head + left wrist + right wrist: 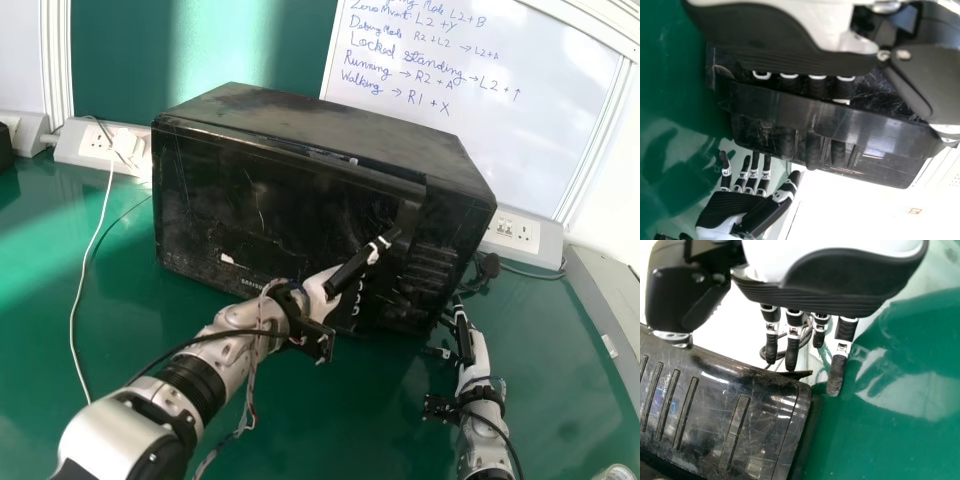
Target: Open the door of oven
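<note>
Door-opening task, at the stage of contact with the handle. The oven [285,115] stands on the worktop [110,310] directly ahead of the robot, its front turned obliquely. The left hand [349,274] lies at the handle side of the door [250,200]; its fingers are extended rather than curled, and in the left wrist view they pass behind the handle [790,111], apparently hooked there without a closed grip. The right hand [840,277], fingers straight and holding nothing, is just beside the corner of the control panel [705,412]. The reach appears complete; the opening remains. No wide gap is seen at the door, and whether the latch has released cannot be told. What is left is presumably a pull outward, then a swing clear of the oven's front.
</note>
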You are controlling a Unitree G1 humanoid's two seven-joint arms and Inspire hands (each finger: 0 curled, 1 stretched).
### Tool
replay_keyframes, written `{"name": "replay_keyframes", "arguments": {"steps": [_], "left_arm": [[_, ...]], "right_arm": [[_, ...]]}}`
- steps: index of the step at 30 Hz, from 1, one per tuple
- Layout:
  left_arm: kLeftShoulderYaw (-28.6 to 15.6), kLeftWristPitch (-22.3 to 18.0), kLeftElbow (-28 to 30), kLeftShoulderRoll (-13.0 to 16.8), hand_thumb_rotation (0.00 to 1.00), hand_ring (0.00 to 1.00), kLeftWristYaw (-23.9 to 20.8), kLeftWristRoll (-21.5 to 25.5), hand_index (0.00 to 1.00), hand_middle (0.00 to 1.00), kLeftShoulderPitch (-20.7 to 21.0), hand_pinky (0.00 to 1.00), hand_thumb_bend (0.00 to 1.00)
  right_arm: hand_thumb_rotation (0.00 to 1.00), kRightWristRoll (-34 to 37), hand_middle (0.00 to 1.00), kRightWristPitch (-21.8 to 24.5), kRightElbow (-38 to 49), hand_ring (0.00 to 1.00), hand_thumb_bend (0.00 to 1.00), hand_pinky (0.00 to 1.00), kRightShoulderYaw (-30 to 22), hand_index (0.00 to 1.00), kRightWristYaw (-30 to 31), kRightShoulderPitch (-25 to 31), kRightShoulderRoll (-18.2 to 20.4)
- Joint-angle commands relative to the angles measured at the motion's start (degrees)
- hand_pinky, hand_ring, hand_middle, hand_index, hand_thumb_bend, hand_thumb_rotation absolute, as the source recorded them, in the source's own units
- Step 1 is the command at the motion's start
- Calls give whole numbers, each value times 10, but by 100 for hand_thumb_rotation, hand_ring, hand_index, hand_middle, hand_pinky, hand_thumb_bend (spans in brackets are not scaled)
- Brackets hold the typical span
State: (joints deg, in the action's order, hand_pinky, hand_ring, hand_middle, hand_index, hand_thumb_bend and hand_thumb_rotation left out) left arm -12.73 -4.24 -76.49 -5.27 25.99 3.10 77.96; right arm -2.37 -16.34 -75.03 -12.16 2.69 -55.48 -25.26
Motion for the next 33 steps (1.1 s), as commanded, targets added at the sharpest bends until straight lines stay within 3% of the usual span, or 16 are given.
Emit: {"name": "replay_keyframes", "arguments": {"steps": [1,5,9,22,30,33], "left_arm": [[0,-2,2,-24,91,23,22,5,62,36,4,16,100],[3,-5,1,-22,93,19,19,1,61,32,1,14,100],[1,-4,1,-23,92,17,19,4,59,29,1,12,100],[-5,-13,3,-30,82,10,-13,11,35,18,-4,5,100],[33,-43,13,-44,87,9,-64,-23,18,14,-5,4,100],[37,-48,17,-49,88,7,-63,-18,13,11,-5,2,96]], "right_arm": [[95,-5,82,15,-11,69,85,55,6,84,10,11,13],[96,-2,82,16,-11,69,89,55,3,84,12,11,13],[98,-3,82,15,-11,69,86,55,4,84,14,11,13],[97,-4,83,15,-11,69,83,55,4,83,10,10,17],[98,-7,82,14,-12,69,85,56,9,84,10,9,14],[98,-10,82,11,-11,68,88,54,13,83,8,10,13]]}}
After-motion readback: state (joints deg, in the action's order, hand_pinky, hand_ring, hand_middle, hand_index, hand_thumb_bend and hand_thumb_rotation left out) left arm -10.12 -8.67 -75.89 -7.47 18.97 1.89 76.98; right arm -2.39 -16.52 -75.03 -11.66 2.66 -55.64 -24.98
